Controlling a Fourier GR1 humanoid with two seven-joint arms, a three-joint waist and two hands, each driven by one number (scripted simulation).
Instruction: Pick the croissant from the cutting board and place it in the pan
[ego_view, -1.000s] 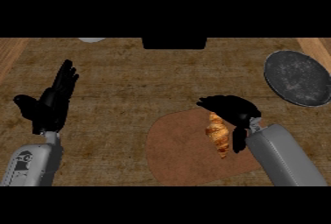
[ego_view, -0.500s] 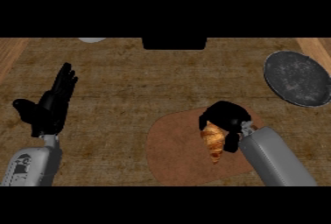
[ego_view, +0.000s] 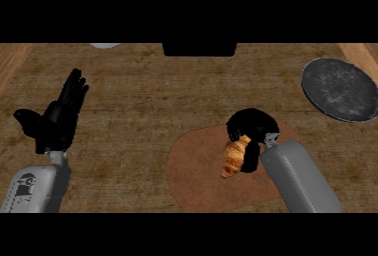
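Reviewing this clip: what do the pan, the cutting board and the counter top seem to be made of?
The pan looks like dark metal, perhaps cast iron: matte, speckled grey-black face with a thin pale rim. The cutting board seems to be wood with a smooth, dull reddish-brown finish; no grain shows, so that is uncertain. The counter top looks like wood with a streaky brown grain.

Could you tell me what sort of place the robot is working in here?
Most likely a kitchen counter. A croissant lies over a round wooden cutting board with the right robot hand curled round it, and a dark pan sits at the far right on the wood-grain countertop.
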